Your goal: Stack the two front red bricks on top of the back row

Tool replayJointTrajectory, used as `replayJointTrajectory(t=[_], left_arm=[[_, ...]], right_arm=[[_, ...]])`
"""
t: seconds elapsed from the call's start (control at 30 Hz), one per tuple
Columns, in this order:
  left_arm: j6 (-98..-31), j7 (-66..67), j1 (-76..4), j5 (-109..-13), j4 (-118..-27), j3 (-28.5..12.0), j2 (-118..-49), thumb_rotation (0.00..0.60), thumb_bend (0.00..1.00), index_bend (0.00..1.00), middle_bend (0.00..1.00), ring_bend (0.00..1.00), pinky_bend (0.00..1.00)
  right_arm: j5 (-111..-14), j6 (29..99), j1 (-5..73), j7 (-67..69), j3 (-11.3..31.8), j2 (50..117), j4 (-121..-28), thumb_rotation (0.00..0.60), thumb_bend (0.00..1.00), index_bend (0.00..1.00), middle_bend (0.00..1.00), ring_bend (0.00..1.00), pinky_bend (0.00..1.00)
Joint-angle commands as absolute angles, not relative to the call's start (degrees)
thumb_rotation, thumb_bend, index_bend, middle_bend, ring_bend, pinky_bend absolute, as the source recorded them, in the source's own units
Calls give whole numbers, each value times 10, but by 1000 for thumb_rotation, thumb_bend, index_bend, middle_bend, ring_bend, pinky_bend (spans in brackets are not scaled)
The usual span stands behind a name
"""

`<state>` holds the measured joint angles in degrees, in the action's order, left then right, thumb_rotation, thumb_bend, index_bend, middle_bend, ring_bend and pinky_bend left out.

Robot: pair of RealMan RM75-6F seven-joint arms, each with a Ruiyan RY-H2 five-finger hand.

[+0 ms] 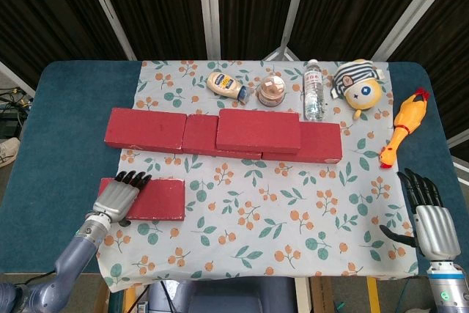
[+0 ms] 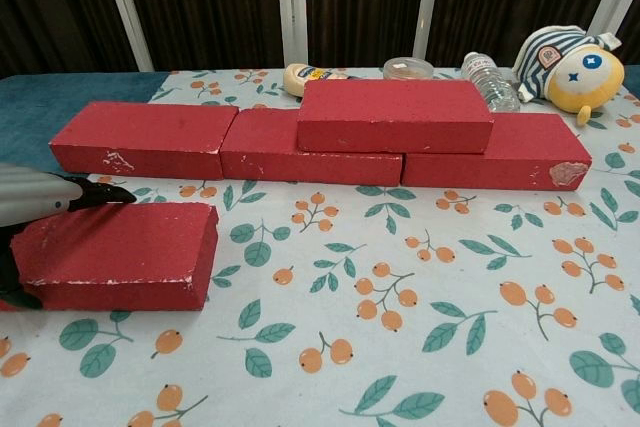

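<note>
In the lower left of the head view the left hand (image 1: 117,197) lay over the left end of the front red brick (image 1: 157,199), its dark fingertips (image 1: 134,178) reaching past the brick's far edge. The chest view showed the same hand (image 2: 40,195) at the left edge of the frame, fingers stretched over the brick's top (image 2: 120,252) and a dark thumb tip against its near side, so the hand grasped the brick. The brick sat flat on the floral cloth (image 1: 271,218).

The back row (image 1: 220,137) ran across the middle of the head view: a left brick (image 1: 145,129), a middle one partly covered, and a right brick (image 1: 322,141), with a stacked brick (image 1: 258,130) resting on the middle and right ones. In the chest view this stacked brick (image 2: 395,115) sat above the seam between the two lower bricks.

The right hand (image 1: 429,214) stood at the lower right of the head view, over the blue table (image 1: 58,144), fingers spread and holding nothing, well apart from the bricks.

Along the top of the cloth lay a mayonnaise bottle (image 1: 226,85), a small round jar (image 1: 272,92), a water bottle (image 1: 314,90) and a striped plush toy (image 1: 358,86). A rubber chicken (image 1: 404,127) lay at the right edge of the cloth
</note>
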<state>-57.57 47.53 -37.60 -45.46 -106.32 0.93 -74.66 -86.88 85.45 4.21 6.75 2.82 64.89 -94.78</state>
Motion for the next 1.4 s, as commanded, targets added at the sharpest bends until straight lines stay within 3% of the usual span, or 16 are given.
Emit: replayJointTrajectory(t=[0.03, 0.27, 0.63, 0.97, 1.23, 1.4], left_arm=[[-577, 476, -380, -450, -1061, 13, -750, 600, 0, 0, 12, 0, 108], [-593, 486, -390, -453, -1059, 22, -757, 600, 0, 8, 170, 112, 217], [-625, 491, -397, -468, -1076, 23, -745, 600, 0, 231, 371, 253, 273], [-616, 478, -429, -451, -1127, -18, -689, 600, 0, 265, 399, 262, 270], [-524, 465, -535, -333, -1151, -107, -571, 600, 0, 263, 393, 262, 268], [-475, 485, -600, -272, -1095, -115, -548, 600, 0, 263, 397, 262, 269]], right_arm=[[-869, 854, 42, 67, 28, 649, -948, 600, 109, 0, 33, 0, 0], [-871, 857, 41, 66, 29, 650, -949, 600, 109, 0, 33, 0, 0], [-870, 853, 41, 61, 29, 650, -953, 600, 110, 0, 33, 0, 0], [-861, 848, 40, 52, 31, 650, -956, 600, 109, 0, 33, 0, 0], [-823, 828, 46, 26, 43, 658, -954, 600, 109, 0, 33, 0, 0], [-792, 812, 51, 3, 53, 664, -956, 600, 109, 0, 33, 0, 0]])
